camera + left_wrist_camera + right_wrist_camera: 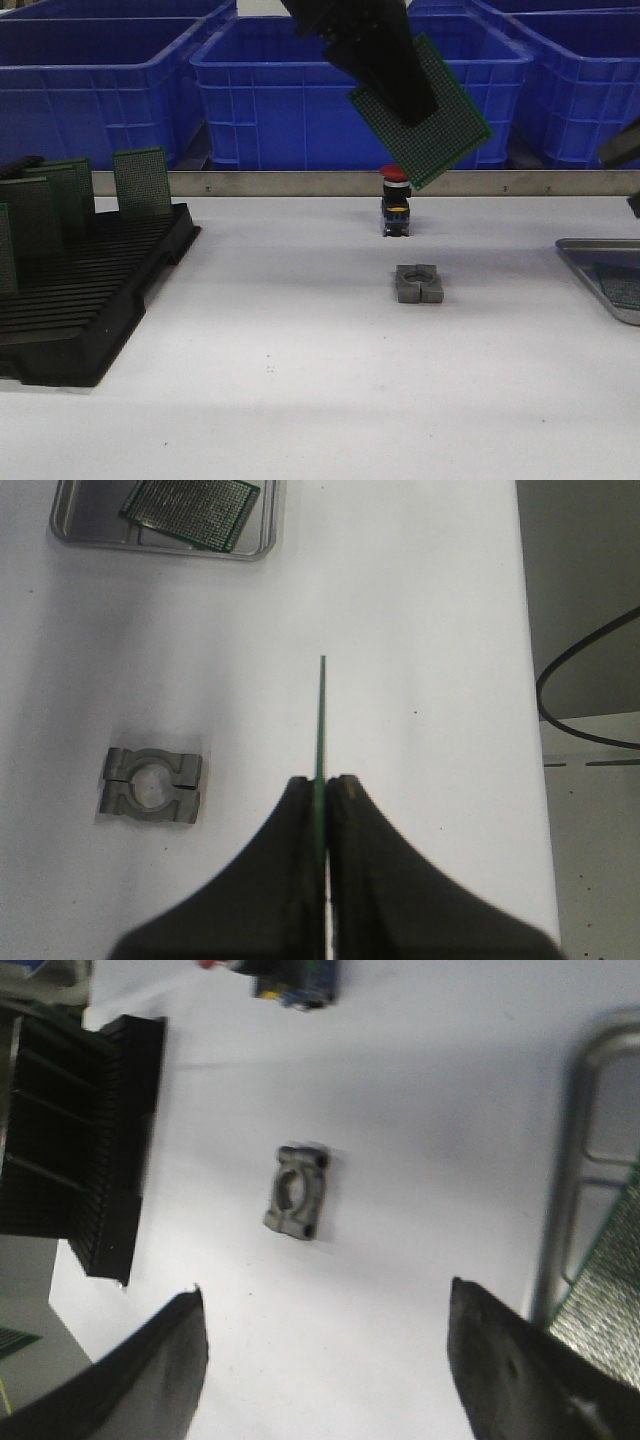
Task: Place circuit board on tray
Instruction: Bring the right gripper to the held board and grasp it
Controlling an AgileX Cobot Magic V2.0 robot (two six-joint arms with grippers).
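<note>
A white table seen from the front, with a row of blue plastic bins (pixel 350 90) behind it. The left gripper (pixel 400 95) hangs high above the middle of the table, its two black fingers (pixel 290 850) clamped on a green circuit board (pixel 425 115). The board is held in the air, tilted like a diamond, its lower corner pointing down toward a red-topped push button (pixel 396 205) standing at the table's far edge. In the left wrist view the board appears edge-on as a thin green line (pixel 321 730) pinched between the fingers and sticking out past their tips.

The silver-grey tray (pixel 590 255) lies at the right edge of the table, well apart from the held board. A second green board (pixel 190 510) already rests inside it. A small grey metal clamp block (pixel 418 284) sits on the table between the button and the viewer. On the left stands a black slotted rack (pixel 100 300) with several green boards (pixel 142 180) upright in its slots.

The right gripper (pixel 325 1360) has its fingers spread wide, nothing between them, hovering over the table with the tray rim (pixel 575 1160) beside one finger
</note>
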